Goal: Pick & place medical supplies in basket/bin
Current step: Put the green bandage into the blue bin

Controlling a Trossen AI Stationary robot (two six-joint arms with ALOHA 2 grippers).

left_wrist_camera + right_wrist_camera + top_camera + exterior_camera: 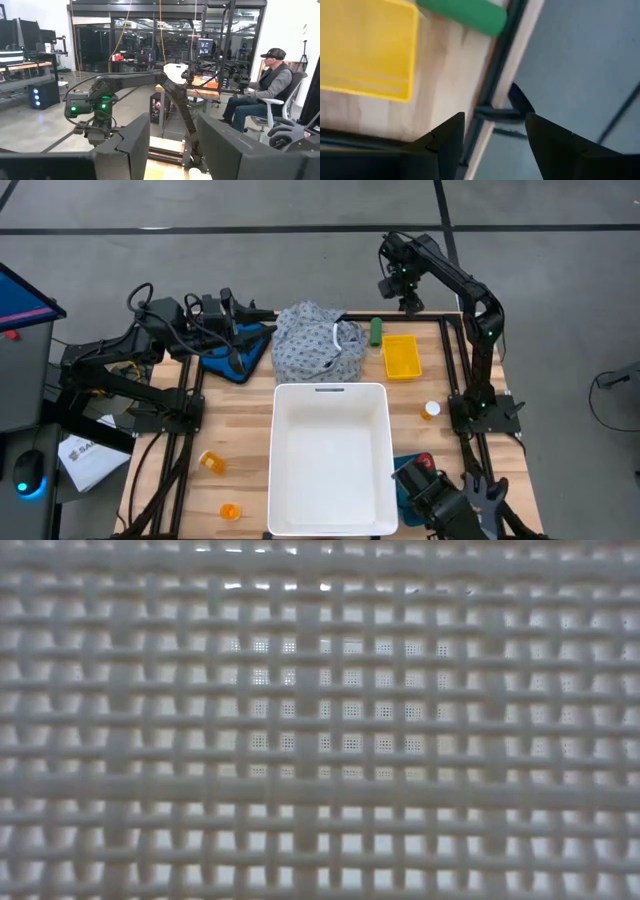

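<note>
The right pincer (411,304) hangs with its fingers apart and empty over the desk's (245,420) far edge, just beyond the green cylinder (376,332) and yellow tray (401,356), probably lining up a grasp. The left pincer (232,310), fingers likewise apart and empty, waits beside the dotted garment (315,345). The white bin (330,455) sits mid-desk within both arms' reach, orange pill bottles (213,463) scattered around it.
</note>
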